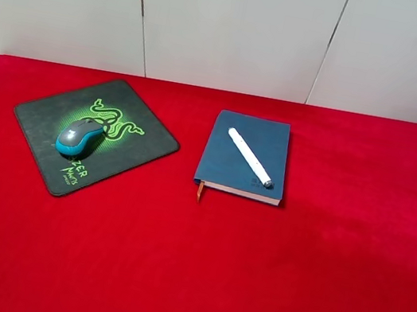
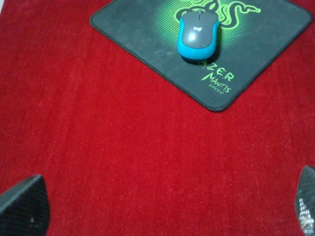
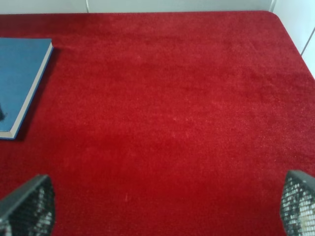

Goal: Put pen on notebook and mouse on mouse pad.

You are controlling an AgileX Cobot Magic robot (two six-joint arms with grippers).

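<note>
The grey and teal mouse (image 1: 79, 137) rests on the black mouse pad (image 1: 139, 137) with its green snake logo, at the left of the table. In the left wrist view the mouse (image 2: 197, 35) sits on the pad (image 2: 138, 29), far from my left gripper (image 2: 162, 209), which is open and empty. The white pen (image 1: 249, 157) lies diagonally on the blue notebook (image 1: 231, 164), right of centre. My right gripper (image 3: 167, 209) is open over bare cloth, with the notebook (image 3: 19, 78) well off to one side. Neither gripper shows in the high view.
A red cloth (image 1: 317, 272) covers the whole table. A white panelled wall (image 1: 232, 23) stands behind its far edge. An orange ribbon (image 1: 200, 190) hangs from the notebook's near corner.
</note>
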